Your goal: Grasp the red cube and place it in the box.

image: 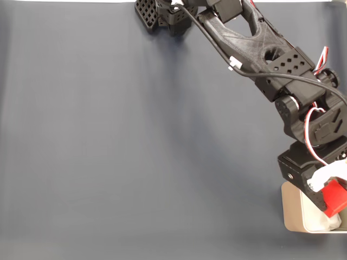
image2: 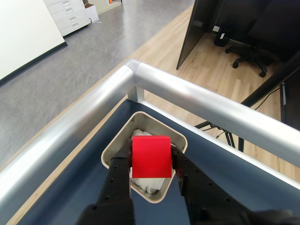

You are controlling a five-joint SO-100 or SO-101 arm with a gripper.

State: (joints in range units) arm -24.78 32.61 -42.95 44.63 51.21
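Dark blue-grey cloth is covering the table, with a silver rail running along its edge and wood floor beyond it in the wrist view. Gripper is clamping the red cube between both fingers, jaws narrow, pressing on its two side faces. Cube is hanging directly over the box in the wrist view, above the white lining. In the fixed view the gripper is holding the cube over the box at the lower right of the frame, at the table corner by the rail, arm stretching diagonally from the top.

Risks, as I'm judging it: the cube is looking slightly off toward the box's near wall, so a release now could clip the rim and bounce out onto the cloth. Dropping from height onto the soft lining may also be making it roll. Descending too far could be knocking the thin-walled box sideways with a finger.
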